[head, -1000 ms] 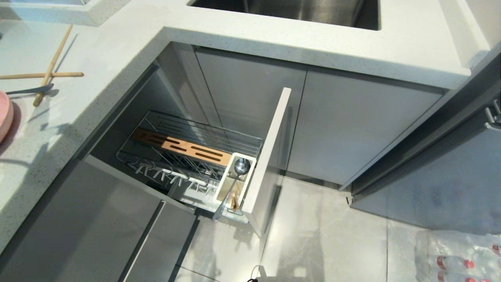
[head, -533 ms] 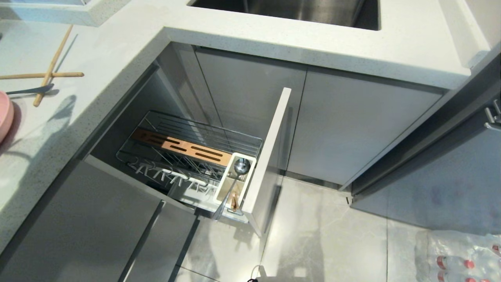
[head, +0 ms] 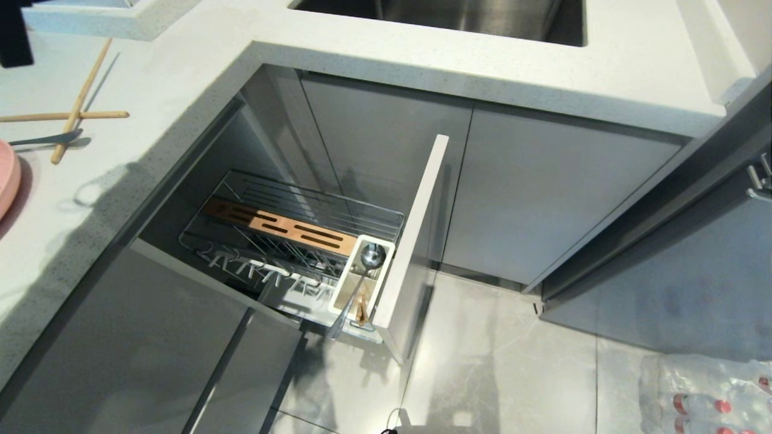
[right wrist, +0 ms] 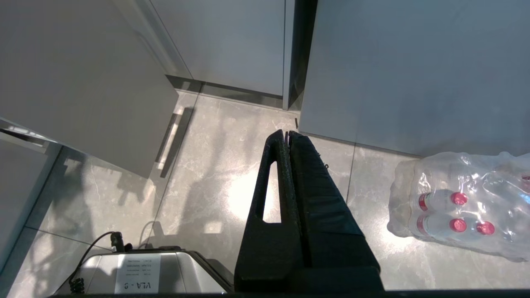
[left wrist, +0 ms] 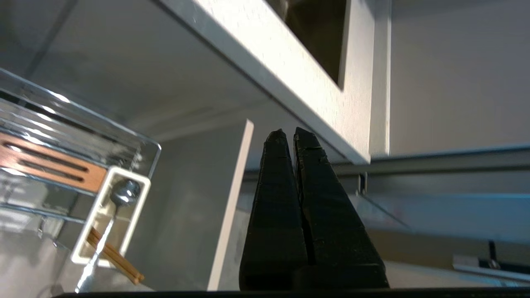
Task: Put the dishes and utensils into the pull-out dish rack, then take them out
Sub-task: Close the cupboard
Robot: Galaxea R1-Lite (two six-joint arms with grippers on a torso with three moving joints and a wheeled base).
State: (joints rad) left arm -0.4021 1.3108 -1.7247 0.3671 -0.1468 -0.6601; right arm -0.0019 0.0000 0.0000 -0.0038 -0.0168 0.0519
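Observation:
The pull-out dish rack [head: 416,229] stands slid out, its wire basket [head: 289,199] bare of dishes. Its white cutlery holder [head: 347,271] [left wrist: 128,173] holds a metal ladle and brown sticks. Light wooden chopsticks [head: 78,99] lie crossed on the counter at the far left, with a grey-blue spoon [head: 48,139] beside them and the pink plate's edge [head: 6,178] below. The bowl is out of view. My left gripper [left wrist: 287,134] is shut and empty, facing the rack's front panel [left wrist: 231,198]. Only a dark piece of the left arm [head: 15,33] shows at the top-left corner. My right gripper [right wrist: 287,133] hangs shut over the floor.
A steel sink [head: 452,15] is set in the counter above a double-door cabinet [head: 482,181]. A drawer front with a bar handle [head: 223,361] stands beside the rack. A wrapped pack of water bottles [head: 711,392] [right wrist: 455,207] lies on the floor at the right.
A dark piece of the left arm has come into the top-left corner of the head view. Its shadow has slid across the counter toward the rack. Rack and utensils have not moved.

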